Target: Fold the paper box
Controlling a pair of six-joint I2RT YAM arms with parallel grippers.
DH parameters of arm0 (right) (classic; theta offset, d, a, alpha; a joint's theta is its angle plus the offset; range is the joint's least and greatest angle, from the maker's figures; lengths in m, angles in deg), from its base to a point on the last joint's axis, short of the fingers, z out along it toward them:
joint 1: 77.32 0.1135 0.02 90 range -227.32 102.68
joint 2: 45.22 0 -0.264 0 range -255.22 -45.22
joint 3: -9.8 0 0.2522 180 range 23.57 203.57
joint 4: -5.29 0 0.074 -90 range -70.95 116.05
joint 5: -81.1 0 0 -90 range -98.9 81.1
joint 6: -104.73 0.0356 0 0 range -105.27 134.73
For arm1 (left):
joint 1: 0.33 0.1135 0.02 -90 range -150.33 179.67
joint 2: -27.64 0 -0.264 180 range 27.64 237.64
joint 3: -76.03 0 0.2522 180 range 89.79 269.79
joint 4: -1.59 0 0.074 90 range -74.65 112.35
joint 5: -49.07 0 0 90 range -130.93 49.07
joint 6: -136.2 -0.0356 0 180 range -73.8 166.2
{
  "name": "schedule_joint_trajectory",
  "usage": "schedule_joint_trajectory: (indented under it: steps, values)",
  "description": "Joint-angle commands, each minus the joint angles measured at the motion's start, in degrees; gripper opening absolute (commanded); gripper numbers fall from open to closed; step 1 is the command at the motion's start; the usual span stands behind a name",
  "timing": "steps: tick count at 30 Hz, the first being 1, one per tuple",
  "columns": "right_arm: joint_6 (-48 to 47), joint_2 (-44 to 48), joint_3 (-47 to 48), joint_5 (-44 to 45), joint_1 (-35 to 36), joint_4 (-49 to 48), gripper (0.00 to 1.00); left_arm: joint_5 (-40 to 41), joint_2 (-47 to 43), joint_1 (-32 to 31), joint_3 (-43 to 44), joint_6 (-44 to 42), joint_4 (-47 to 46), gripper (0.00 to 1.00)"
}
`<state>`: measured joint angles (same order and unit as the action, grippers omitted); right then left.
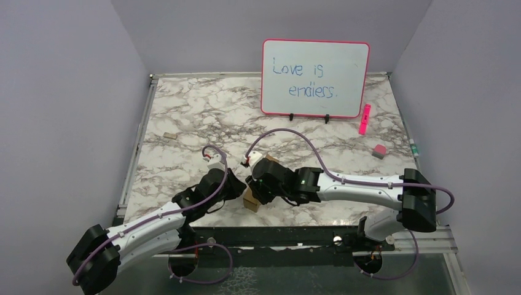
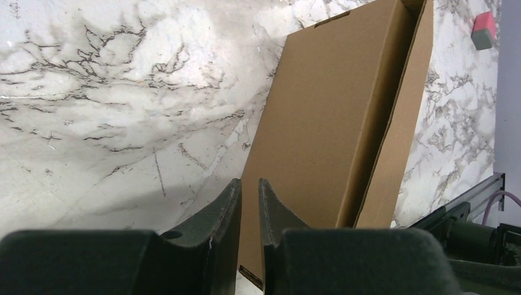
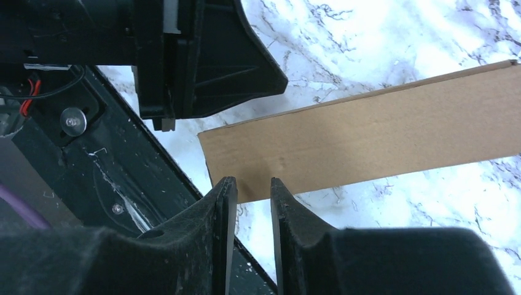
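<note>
i read the left gripper (image 2: 249,183) as closed to a narrow slit at bottom centre of its wrist view. the paper box (image 2: 332,123) fills the frame's centre right, with one corner at the tips. the right gripper (image 3: 252,181) is likewise nearly closed at the box's lower left corner. i cannot tell whether either one grips the box.

The left arm (image 1: 144,226) and right arm (image 1: 368,190) wear white shells between chunky black joint housings. A lilac cable (image 1: 285,130) runs along each, clipped down, arching free near the wrist. A green light (image 1: 305,182) glows on the right forearm. The fingers (image 2: 215,227) are matte black wedges, one showing a small round hole.
</note>
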<state>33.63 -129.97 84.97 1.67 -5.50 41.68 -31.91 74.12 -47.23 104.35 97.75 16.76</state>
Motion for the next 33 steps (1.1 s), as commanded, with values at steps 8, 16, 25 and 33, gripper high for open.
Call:
schedule_joint_trajectory:
  steps: [8,16,25,33]
  values:
    - [-1.67,-4.31,2.70,-5.19,0.08,-3.63,0.26,-1.35,3.85,-0.23,-0.33,-0.49,-3.99,0.18]
    - [-2.10,-6.06,4.41,-5.82,0.82,-2.82,0.23,-1.79,3.98,-0.22,-0.58,-0.22,-4.90,0.17]
    - [-1.81,-8.89,5.97,-4.57,1.84,0.21,0.22,-2.03,4.22,-0.21,-0.77,-0.07,-5.27,0.17]
    - [-0.15,-14.45,8.00,3.86,4.04,8.15,0.19,-2.93,4.73,-0.24,-0.72,0.43,-5.82,0.17]
